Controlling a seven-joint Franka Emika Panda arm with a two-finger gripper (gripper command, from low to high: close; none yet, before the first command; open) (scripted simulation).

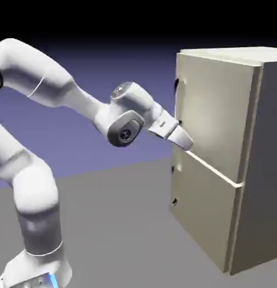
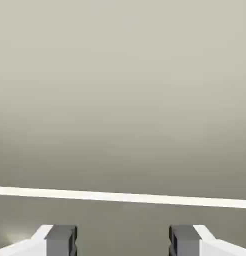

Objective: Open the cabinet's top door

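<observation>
The beige-grey cabinet stands at the exterior view's right, its darker side turned right. The top door is the upper flat panel, and it looks flush with the front. A small dark handle shows at the door's left edge. My gripper points at the lower left part of the top door, just above the bright seam between the two doors and below the handle. In the hand view the beige panel fills the picture. The gripper is open, and nothing lies between its fingertips.
The lower door sits beneath the seam, with dark marks at its left edge. The seam crosses the hand view as a pale line. Grey floor stretches between the robot's base and the cabinet.
</observation>
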